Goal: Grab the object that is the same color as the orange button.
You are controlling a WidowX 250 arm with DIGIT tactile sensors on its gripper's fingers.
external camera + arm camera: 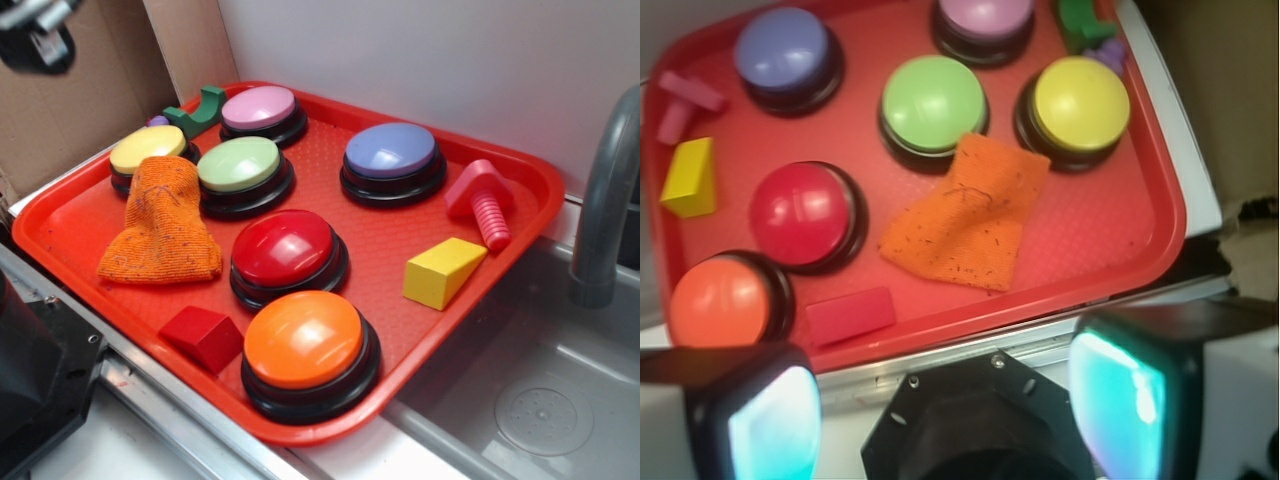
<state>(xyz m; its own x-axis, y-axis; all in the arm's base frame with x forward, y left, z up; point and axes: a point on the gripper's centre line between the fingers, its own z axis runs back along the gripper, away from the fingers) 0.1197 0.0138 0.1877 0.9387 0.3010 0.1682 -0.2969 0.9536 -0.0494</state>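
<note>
The red tray (pixel 520 175) carries everything, and the orange rag (pixel 163 222) lies flat on it beside the green button (pixel 240 165), touching that button's base and the yellow button (pixel 148 150) on its other side. The rag's long axis runs from the gap between those two buttons out toward the tray's near rim, widening as it goes. The orange button (pixel 305 340), which sets the colour, sits well apart from the green button, past the red button (pixel 285 248), with a red wedge block (pixel 203 335) just beside it.

In the wrist view the claw (pixel 940 400) hangs off the tray, its fingers spread wide and holding nothing; the rag lies ahead of it, beyond the tray rim and nearly centred between the fingers. The coming move looks like a reach forward and down.

The exterior view shows only a dark blurred piece of the arm at its top corner. The purple piece near the yellow button is mostly hidden.
</note>
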